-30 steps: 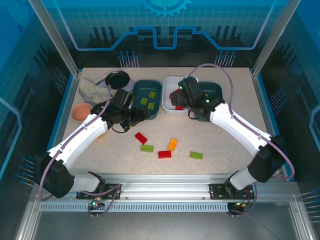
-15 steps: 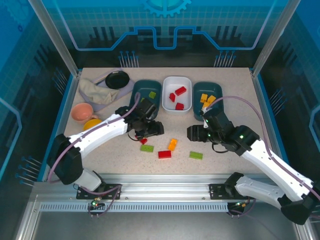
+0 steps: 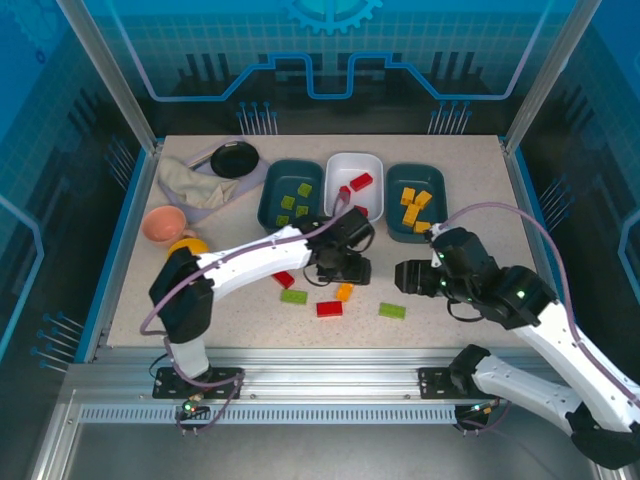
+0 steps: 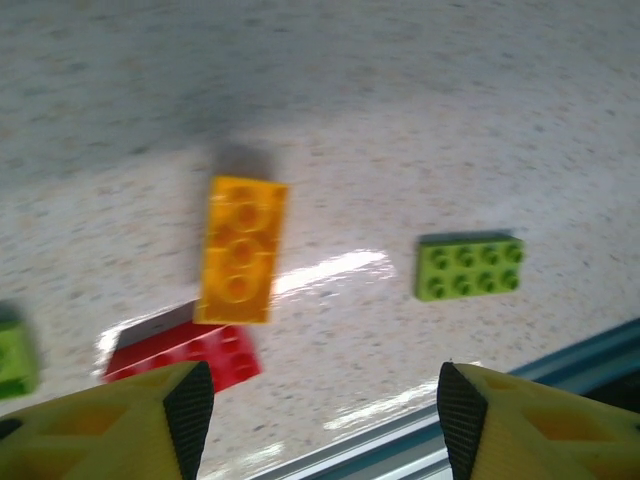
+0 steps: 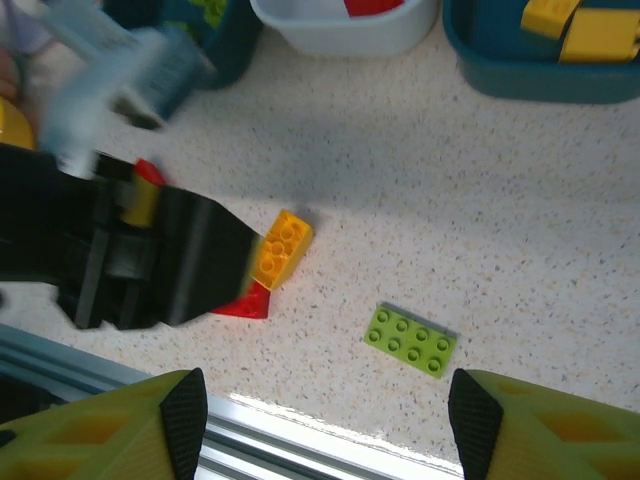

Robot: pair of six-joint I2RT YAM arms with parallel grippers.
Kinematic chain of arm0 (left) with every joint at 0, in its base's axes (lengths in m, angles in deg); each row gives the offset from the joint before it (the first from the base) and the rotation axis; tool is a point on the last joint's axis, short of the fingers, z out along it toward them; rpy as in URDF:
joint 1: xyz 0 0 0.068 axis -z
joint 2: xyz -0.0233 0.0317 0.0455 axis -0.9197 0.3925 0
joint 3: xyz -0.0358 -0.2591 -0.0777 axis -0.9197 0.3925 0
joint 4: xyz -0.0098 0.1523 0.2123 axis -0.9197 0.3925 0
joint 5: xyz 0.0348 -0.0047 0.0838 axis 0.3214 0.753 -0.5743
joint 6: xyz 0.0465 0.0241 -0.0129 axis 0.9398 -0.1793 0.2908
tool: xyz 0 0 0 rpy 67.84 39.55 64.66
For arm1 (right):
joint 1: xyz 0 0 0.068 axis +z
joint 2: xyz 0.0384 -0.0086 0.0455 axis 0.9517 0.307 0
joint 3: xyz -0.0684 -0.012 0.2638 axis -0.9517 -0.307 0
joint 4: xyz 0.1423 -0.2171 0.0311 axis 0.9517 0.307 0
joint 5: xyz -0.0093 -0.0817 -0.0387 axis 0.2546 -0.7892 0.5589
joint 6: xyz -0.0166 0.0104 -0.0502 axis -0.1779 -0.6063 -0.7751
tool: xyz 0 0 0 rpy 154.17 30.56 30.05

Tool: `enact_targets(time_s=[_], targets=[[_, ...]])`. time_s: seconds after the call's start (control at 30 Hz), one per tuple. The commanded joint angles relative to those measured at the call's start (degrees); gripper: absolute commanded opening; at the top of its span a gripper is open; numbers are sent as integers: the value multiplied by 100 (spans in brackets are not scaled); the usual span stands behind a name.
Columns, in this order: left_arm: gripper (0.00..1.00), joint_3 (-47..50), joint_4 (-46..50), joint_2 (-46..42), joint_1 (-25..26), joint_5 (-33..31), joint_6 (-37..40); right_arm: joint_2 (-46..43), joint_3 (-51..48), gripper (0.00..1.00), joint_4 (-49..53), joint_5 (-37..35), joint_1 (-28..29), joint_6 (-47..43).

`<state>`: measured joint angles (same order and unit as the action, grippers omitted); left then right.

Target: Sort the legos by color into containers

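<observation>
Over the last half second the left arm has swung across toward the middle of the bench (image 3: 470,170). It has carried the left pincer (image 3: 345,272) from beside the left-hand teal tub (image 3: 272,178) to a spot above the loose bricks. The right pincer (image 3: 405,277) has drifted a little toward its own side. Both pincers are released, fingers spread wide with nothing between them.

Sorting looks well along: green pieces sit in the left-hand teal tub, red ones in the white tub (image 3: 355,157), and yellow-orange ones in the right-hand teal tub (image 3: 440,190). Five bricks lie loose on the bench. The step in hand seems to be the left arm's reach for the orange brick (image 4: 240,250), which belongs in the right-hand teal tub.

In the left wrist view that brick lies flat, studs up, ahead of the fingers (image 4: 185,400) and nearer one of them than the middle of the gap. Its near end touches or overlaps a red brick (image 4: 190,358), and a green brick (image 4: 468,266) lies apart on the other side. A second red brick (image 3: 283,279) and a second green brick (image 3: 294,296) lie under the left arm.

The next move likely calls for a sideways shift to centre the gap over the orange brick's narrow width. The pincer would then descend and close without snagging the red brick, minding the right pincer close by
</observation>
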<state>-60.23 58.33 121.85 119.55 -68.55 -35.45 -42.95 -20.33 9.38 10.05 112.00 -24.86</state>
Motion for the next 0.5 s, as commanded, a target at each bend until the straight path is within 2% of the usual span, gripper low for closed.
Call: enact_targets(time_s=[0.0, 0.13, 0.2, 0.3, 0.47], targets=[[66, -273, 582, 267, 99, -220, -42, -154, 315, 67, 183, -234, 45, -113], [71, -93, 1249, 7, 13, -825, -1128, 42, 247, 67, 72, -17, 39, -227], [73, 181, 1427, -226, -10, -925, -1338, 73, 147, 68, -149, 198, 46, -247], [80, 688, 1745, -527, -40, -1181, -1474, 65, -100, 70, -555, 638, 41, -308], [89, 1790, 1530, -1206, -426, -987, -2185, 241, -458, 71, -903, 1142, 46, -402]])
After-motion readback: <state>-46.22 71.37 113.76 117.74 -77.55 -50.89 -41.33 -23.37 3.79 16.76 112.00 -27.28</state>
